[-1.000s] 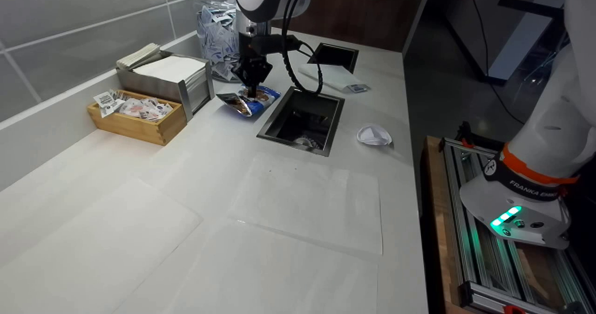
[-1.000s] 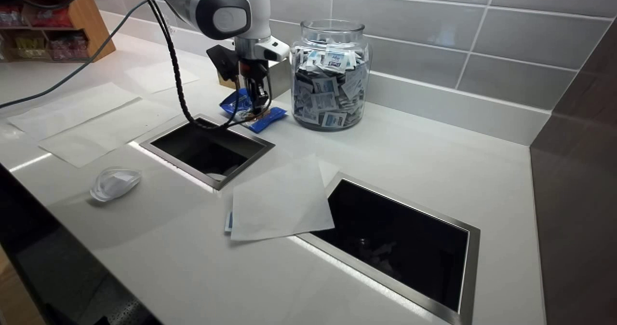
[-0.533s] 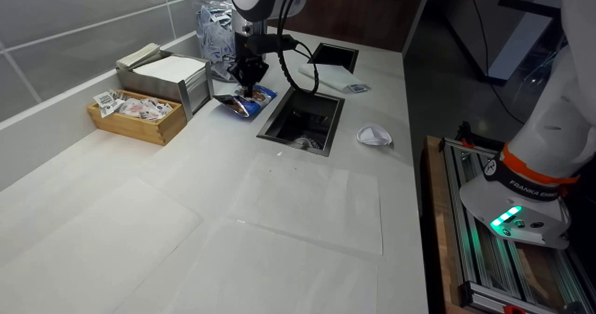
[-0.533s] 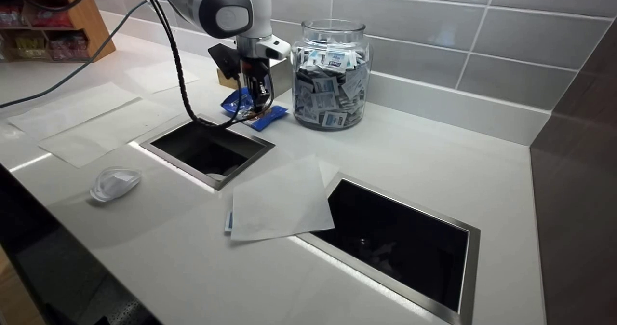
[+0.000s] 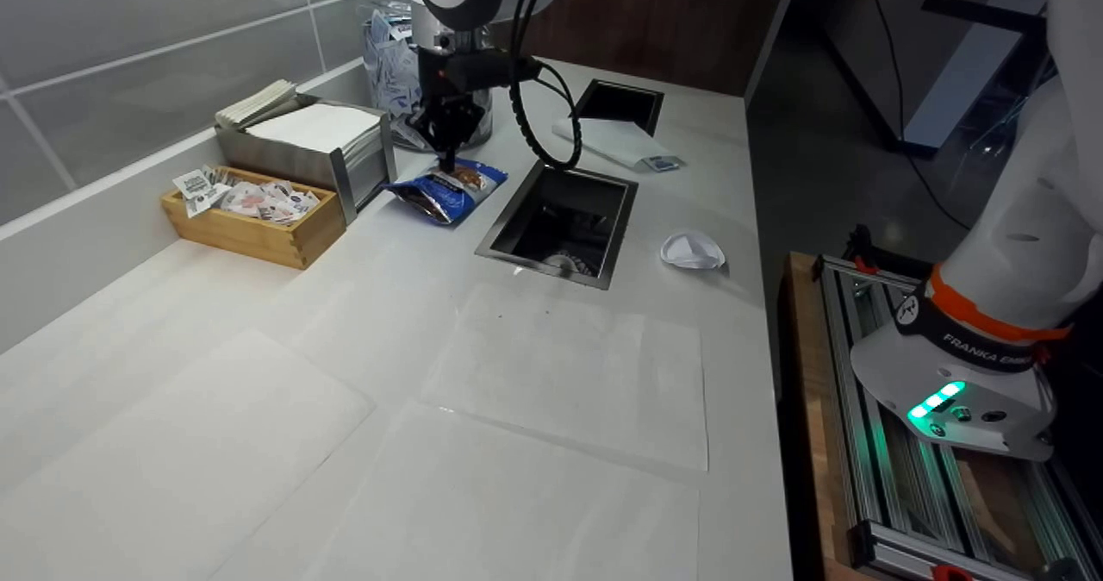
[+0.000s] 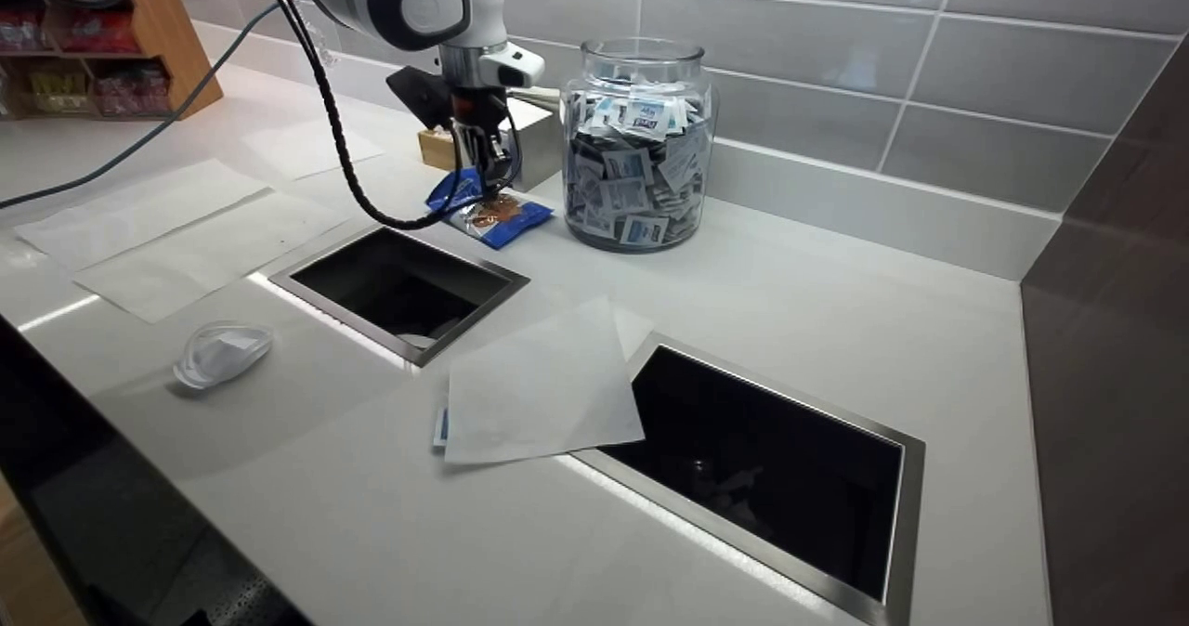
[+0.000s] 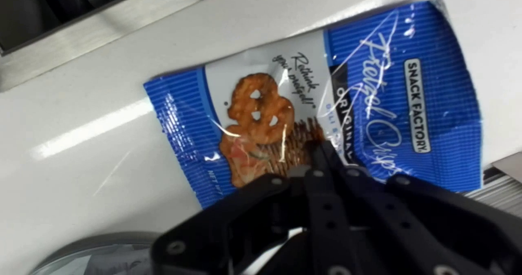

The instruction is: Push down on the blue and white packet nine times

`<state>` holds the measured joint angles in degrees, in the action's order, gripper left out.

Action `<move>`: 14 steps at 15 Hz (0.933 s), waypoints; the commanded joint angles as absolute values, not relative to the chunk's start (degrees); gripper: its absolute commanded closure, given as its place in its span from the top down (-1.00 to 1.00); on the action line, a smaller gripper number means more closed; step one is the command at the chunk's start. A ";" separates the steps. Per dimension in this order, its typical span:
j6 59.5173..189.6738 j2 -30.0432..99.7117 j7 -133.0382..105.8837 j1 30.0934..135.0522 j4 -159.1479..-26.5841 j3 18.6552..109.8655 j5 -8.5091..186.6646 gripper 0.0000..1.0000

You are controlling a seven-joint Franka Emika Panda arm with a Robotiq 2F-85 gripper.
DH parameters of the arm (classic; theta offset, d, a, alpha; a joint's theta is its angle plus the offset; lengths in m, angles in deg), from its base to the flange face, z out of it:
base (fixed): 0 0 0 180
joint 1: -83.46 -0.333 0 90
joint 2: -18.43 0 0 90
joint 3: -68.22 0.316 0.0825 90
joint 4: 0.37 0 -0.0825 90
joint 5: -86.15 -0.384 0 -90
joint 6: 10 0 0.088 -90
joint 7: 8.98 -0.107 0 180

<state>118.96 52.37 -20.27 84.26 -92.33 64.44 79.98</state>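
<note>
The blue and white packet (image 5: 455, 190) lies on the counter beside the near square opening, seen in both exterior views (image 6: 506, 220). In the wrist view the packet (image 7: 261, 103) shows its printed face with pretzels and blue ends. My gripper (image 5: 446, 167) points straight down over the packet's middle in both exterior views (image 6: 492, 195). In the wrist view the gripper's fingertips (image 7: 321, 146) are together with a bit of the packet's film between them, and they cover a small part of the print. The tips are at the packet's surface.
A clear jar of packets (image 6: 636, 157) and a metal napkin holder (image 5: 362, 163) stand close to the gripper. A wooden box (image 5: 258, 234), a square opening (image 5: 551, 272), another opening (image 6: 915, 487), a crumpled white wrapper (image 5: 692, 251) and paper sheets (image 6: 539, 384) are on the counter.
My gripper has risen and moved slightly left in an exterior view. The packet, pressed in with its end tipped up before, now lies flatter, shifted slightly left, with more of its face showing.
</note>
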 commanded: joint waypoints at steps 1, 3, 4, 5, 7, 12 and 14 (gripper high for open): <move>118.69 52.09 -20.59 83.34 -92.74 64.73 81.59 -1.00; 118.33 53.15 -20.05 83.35 -91.91 65.05 81.63 -1.00; 118.20 53.76 -19.69 83.55 -91.53 65.22 81.43 -1.00; 118.02 54.43 -19.25 83.86 -91.13 65.43 81.04 -1.00; 117.79 55.81 -18.60 84.31 -90.36 65.51 80.79 -1.00; 116.69 58.80 -16.75 85.27 -87.75 66.04 80.26 -1.00; 116.42 58.18 -16.43 85.18 -87.97 66.23 80.34 -1.00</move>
